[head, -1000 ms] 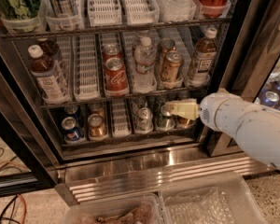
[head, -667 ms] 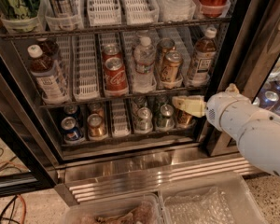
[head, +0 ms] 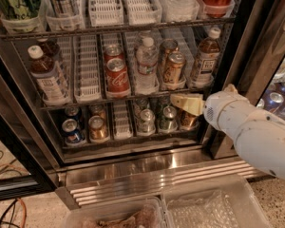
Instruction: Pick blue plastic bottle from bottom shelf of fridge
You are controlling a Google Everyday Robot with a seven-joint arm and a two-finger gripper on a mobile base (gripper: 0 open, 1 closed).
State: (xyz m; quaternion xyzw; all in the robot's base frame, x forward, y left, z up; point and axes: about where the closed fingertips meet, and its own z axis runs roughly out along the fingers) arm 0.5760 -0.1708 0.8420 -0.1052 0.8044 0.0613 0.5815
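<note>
White arm (head: 256,132): extends from the right edge across the front of the fridge (head: 147,167).
gripper (head: 186,103): cream-coloured, pointing left in front of the rightmost lane of the lowest shelf; nothing seen in its grasp; whether it is open or closed cannot be told.
plastic bottle (head: 206,56): brown drink, white cap, pale label; upright in the rightmost lane of the shelf above, just above the gripper and apart from it.
matching bottles (head: 43,75): two, leftmost lane of that same shelf, one behind the other.
water bottle (head: 146,65): one clearly seen.
red cans (head: 117,75): two.
gold cans (head: 173,68): two.
lowest-shelf cans (head: 99,127): eight, paired in four lanes; a ninth, brownish, sits partly hidden behind the gripper.
</note>
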